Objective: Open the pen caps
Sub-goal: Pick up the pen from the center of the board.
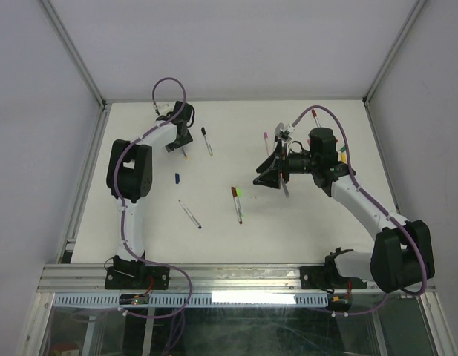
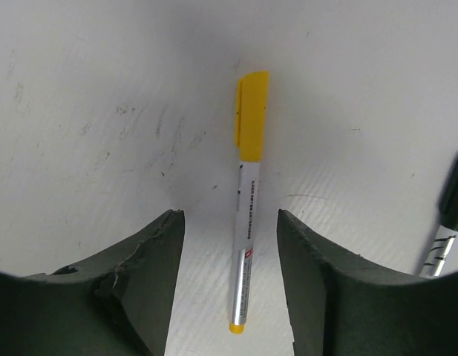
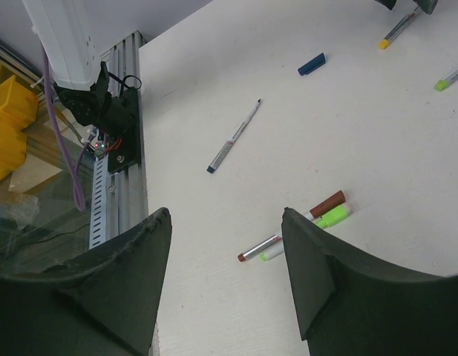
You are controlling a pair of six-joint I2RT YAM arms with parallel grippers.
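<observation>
Noted a bright yellow stubby plastic cap (image 2: pixel 252 115) on a silver pen barrel (image 2: pixel 243 274) with black print. Saw a dark blue plastic cap (image 3: pixel 312 64) at one o'clock of the right wrist view, a dark red plastic cap (image 3: pixel 327 204) and a lime green plastic cap (image 3: pixel 333 216) at three o'clock.

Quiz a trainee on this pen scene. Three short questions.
1. True or false: the yellow pen lying between the fingers of the left tool has its cap on.
2. In the right wrist view, the loose cap lying alone is: A) pink B) blue C) orange.
3. Fill in: beside the dark red-capped pen lies a ____-capped pen.
Key: 1 true; 2 B; 3 green.
</observation>
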